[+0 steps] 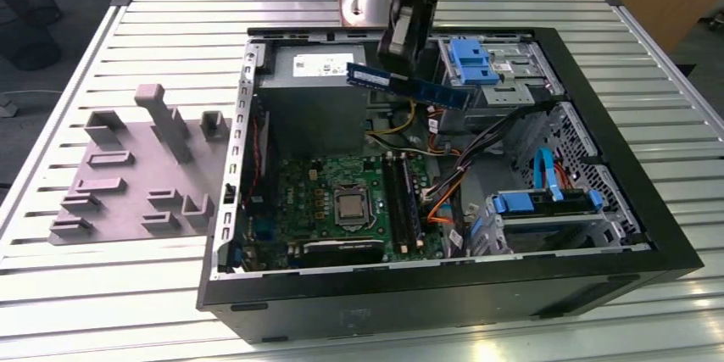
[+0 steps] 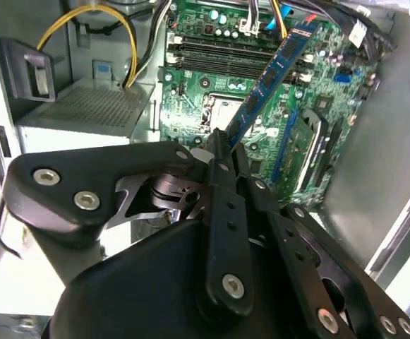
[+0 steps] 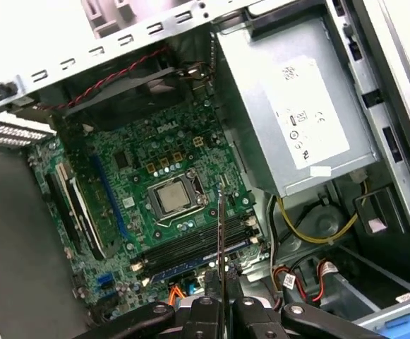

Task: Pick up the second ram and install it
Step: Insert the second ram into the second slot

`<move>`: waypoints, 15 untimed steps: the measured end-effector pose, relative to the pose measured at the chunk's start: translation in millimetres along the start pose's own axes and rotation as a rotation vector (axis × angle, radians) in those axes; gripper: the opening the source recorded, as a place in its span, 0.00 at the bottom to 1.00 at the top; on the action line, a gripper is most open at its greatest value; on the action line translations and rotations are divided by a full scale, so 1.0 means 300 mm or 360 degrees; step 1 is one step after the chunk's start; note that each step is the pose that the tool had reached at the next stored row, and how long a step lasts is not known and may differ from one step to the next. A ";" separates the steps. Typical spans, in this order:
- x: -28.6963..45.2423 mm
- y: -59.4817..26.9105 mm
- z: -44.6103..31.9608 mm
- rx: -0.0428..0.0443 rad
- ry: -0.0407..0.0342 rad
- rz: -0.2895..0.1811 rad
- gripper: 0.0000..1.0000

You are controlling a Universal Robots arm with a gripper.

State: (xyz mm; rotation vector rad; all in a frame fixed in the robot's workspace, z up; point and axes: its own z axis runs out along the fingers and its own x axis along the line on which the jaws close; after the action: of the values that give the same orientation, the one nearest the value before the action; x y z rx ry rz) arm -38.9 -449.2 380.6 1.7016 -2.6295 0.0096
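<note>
1. Gripper (image 1: pixel 398 58) sits at upper centre of the exterior view, its jaws clamped near the middle of the second ram (image 1: pixel 413 86).
2. You have the stick held in the air, tilted, above the open computer case (image 1: pixel 453 298).
3. It is not seated in the black memory slots (image 1: pixel 402 201) on the motherboard (image 1: pixel 322 184).
4. In both wrist views, the second ram (image 2: pixel 268 85) (image 3: pixel 219 233) juts from the fingertips over the board.
5. At the exterior view's left, the grey fixture (image 1: pixel 125 171) lies beside the case.
</note>
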 end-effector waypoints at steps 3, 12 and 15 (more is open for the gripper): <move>0.000 0.000 0.003 0.0000 0.0001 0.0086 0.14; 0.000 0.000 0.015 -0.0001 0.0007 0.0347 0.14; 0.000 0.000 0.018 -0.0001 0.0009 0.0431 0.14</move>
State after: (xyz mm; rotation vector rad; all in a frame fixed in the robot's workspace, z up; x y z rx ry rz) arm -38.9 -449.2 375.1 1.3291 -2.8316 0.0158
